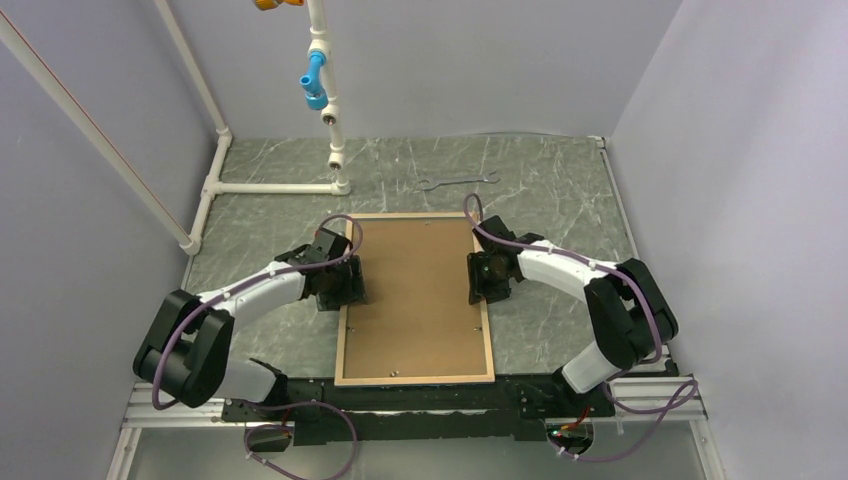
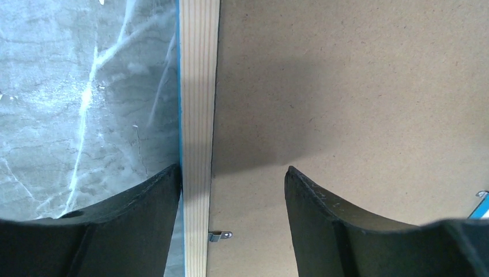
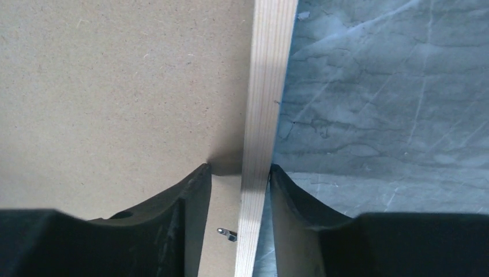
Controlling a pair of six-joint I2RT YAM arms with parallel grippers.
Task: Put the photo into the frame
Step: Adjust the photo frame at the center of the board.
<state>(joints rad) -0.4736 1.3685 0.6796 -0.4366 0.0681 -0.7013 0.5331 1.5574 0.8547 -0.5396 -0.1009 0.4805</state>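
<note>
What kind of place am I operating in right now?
Most likely a lab robot test cell rather than a home or shop: plain pale walls box in a marble-patterned table, and a white PVC pipe rig stands at the back.

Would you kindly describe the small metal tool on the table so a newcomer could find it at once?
Start at the large frame lying back-up in the middle. Just beyond its far edge, right of the white pipe stand, lies the wrench: the only small silvery thing there.
</note>
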